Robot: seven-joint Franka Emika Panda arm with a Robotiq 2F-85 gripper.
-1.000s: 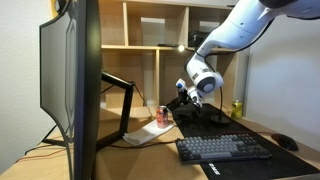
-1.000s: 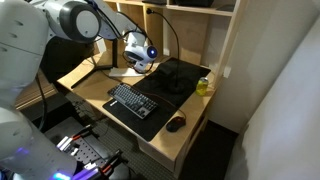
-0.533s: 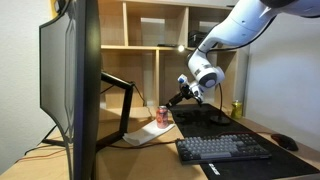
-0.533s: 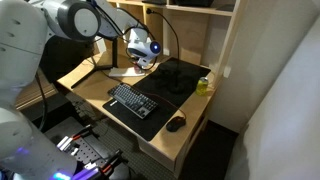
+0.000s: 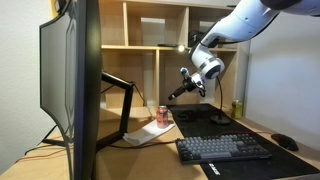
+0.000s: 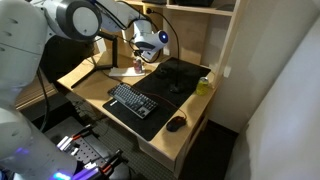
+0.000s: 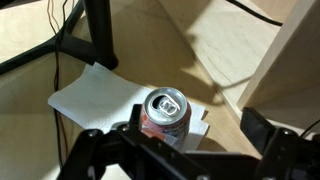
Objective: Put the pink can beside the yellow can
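Pink can (image 7: 163,113) stands upright on white paper (image 7: 88,95); end effector (image 5: 176,94) hangs above it, apparently spread wide, empty.

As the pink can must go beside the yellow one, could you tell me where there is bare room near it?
The dark pad between the yellow can and the keyboard holds the desk lamp's base, but bare desk runs from that can to the mouse. Around the pink can it is crowded: paper beneath, the monitor stand to the left.
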